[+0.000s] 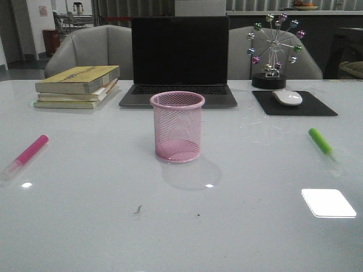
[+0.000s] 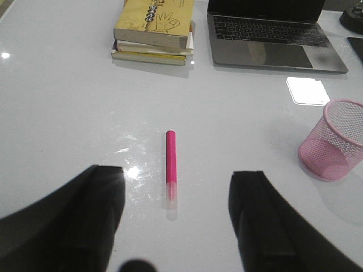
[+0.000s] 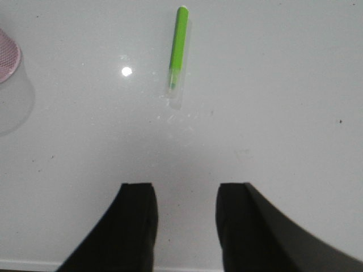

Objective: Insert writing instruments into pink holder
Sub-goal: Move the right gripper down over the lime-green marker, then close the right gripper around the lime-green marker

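Observation:
The pink holder [image 1: 177,127] stands upright and empty at the table's middle; the left wrist view catches it too [image 2: 334,141]. A magenta marker [image 1: 27,154] lies flat at the table's left, cap toward the front edge. In the left wrist view this marker [image 2: 171,164] lies just ahead of my left gripper [image 2: 177,181], whose fingers stand wide apart with nothing between them. The green marker [image 1: 321,141] lies flat at the right. My right gripper [image 3: 184,195] is open and empty, well short of the green marker [image 3: 178,45]. Neither gripper shows in the front view.
A stack of books [image 1: 79,86] sits at the back left and an open laptop [image 1: 179,62] behind the holder. A white mouse [image 1: 287,97] rests on a black pad [image 1: 323,106], with a ball-wheel desk toy [image 1: 274,51] behind it.

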Controlling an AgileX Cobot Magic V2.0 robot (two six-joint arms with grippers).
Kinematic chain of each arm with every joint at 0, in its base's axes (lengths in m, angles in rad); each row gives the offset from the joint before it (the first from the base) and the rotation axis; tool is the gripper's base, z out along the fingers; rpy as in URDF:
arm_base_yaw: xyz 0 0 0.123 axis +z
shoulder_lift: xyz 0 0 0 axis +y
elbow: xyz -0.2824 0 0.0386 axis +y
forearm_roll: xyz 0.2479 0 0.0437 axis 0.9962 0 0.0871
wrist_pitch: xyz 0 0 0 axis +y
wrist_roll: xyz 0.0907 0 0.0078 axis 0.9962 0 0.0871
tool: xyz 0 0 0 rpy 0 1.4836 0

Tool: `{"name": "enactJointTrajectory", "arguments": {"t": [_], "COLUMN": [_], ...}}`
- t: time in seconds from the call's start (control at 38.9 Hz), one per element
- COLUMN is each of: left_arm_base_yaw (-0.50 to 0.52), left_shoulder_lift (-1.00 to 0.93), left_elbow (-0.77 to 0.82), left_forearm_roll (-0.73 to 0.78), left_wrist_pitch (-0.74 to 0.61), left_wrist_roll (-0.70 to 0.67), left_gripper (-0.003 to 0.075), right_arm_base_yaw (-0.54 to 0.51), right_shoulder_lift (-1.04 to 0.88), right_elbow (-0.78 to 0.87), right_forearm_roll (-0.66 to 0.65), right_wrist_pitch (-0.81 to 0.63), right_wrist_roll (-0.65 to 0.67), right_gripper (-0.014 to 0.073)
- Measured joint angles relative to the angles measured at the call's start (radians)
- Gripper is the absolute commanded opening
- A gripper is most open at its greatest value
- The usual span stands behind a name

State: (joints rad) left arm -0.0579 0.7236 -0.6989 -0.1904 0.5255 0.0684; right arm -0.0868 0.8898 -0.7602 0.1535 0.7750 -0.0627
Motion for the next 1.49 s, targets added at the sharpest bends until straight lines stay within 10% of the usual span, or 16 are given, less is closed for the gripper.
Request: {"name": "enactJointTrajectory", "arguments": {"t": [0.69,1.49], "left_arm_base_yaw": [0.000,0.000], "left_shoulder_lift": [0.000,0.000], "left_elbow": [0.000,0.000], "left_forearm_roll": [0.000,0.000], "left_wrist_pitch": [0.000,0.000], "left_wrist_roll": [0.000,0.000], "left_gripper": [0.0461,0.0236], "right_arm_base_yaw": [0.002,0.094], "right_shoulder_lift": [0.569,0.974], "right_elbow": [-0.382,-0.606], "right_forearm_roll": [0.064,0.078], "right_wrist_pitch": [-0.017,-0.075], "right_wrist_roll": [-0.057,-0.058], "right_gripper": [0.0389,0.0429]}}
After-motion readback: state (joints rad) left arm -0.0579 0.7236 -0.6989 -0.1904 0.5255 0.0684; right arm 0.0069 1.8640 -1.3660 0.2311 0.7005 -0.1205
